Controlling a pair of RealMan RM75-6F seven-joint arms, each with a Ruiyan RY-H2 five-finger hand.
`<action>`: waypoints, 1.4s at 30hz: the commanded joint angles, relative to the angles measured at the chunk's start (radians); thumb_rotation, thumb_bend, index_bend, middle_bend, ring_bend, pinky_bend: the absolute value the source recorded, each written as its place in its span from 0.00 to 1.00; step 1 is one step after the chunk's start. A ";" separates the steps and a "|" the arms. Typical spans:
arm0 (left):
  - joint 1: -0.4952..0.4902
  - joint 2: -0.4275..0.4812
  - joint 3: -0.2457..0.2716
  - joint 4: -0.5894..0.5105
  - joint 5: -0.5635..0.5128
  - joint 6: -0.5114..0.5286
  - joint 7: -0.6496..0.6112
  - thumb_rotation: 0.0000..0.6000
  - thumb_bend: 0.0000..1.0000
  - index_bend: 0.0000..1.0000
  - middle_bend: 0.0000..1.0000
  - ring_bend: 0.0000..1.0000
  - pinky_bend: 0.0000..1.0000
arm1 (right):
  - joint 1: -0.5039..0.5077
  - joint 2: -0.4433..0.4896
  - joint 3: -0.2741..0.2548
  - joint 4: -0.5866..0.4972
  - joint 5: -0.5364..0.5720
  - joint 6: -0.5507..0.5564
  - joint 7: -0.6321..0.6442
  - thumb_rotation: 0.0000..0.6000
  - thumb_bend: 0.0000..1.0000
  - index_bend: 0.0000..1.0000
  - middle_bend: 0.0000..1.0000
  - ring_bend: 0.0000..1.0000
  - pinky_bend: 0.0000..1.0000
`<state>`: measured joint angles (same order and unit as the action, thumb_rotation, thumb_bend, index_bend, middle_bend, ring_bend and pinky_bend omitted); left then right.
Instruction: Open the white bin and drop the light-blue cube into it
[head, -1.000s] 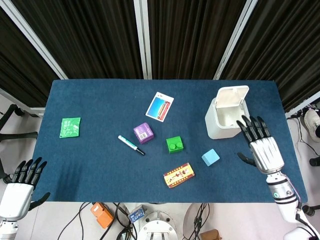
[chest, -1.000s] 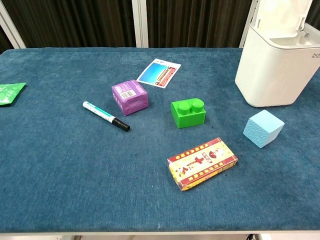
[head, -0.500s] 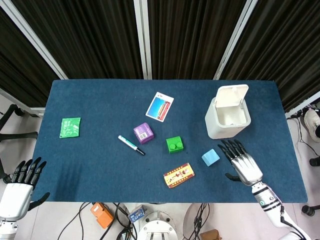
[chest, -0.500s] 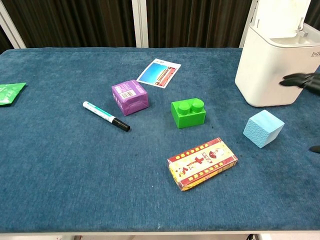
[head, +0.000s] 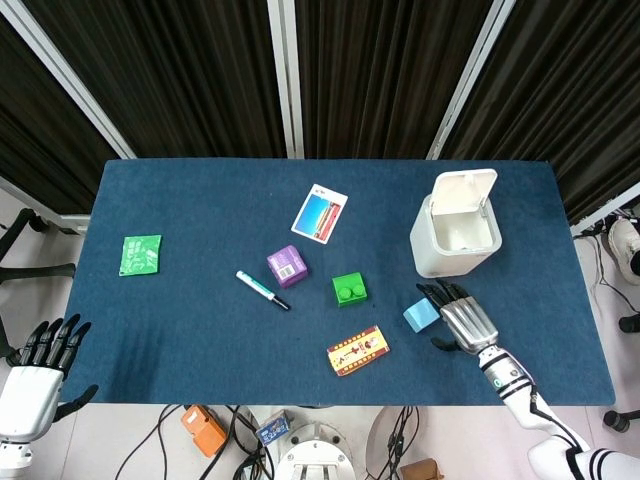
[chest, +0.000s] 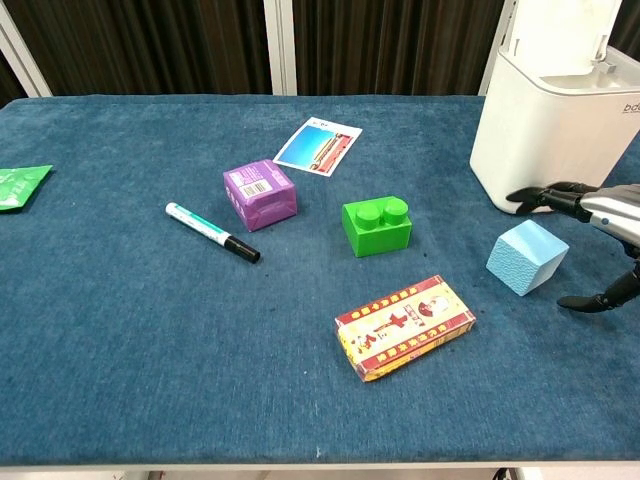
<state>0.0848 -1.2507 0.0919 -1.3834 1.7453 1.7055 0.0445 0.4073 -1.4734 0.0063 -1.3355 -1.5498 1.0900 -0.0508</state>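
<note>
Lid of the white bin (head: 455, 238) stands open; right hand (head: 462, 318), fingers spread and empty, hovers beside the ungrasped light-blue cube (head: 421, 314) at lower right.

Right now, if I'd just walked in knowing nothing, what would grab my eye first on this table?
Probably the right hand, black fingers spread, reaching at the light-blue cube near the table's right front. Just behind them stands the white bin with its lid tipped up and open. After that, the bright green brick in the middle and the red-and-yellow box in front of it stand out against the dark blue cloth.
</note>
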 joint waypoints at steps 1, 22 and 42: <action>0.000 0.000 0.001 0.000 0.001 0.001 -0.001 1.00 0.10 0.00 0.00 0.00 0.01 | 0.004 -0.014 0.005 0.013 0.008 0.000 -0.008 1.00 0.39 0.37 0.36 0.28 0.37; 0.005 -0.001 0.001 0.007 0.007 0.014 -0.008 1.00 0.10 0.00 0.00 0.00 0.01 | -0.045 0.040 0.020 -0.046 -0.062 0.224 0.003 1.00 0.42 0.77 0.65 0.55 0.57; -0.004 -0.008 -0.008 -0.003 -0.011 -0.012 0.016 1.00 0.10 0.00 0.00 0.00 0.01 | 0.074 0.252 0.307 -0.264 0.373 0.108 -0.248 1.00 0.42 0.67 0.65 0.53 0.56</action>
<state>0.0805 -1.2588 0.0846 -1.3861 1.7347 1.6934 0.0613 0.4232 -1.2201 0.2649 -1.6127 -1.2699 1.2795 -0.2196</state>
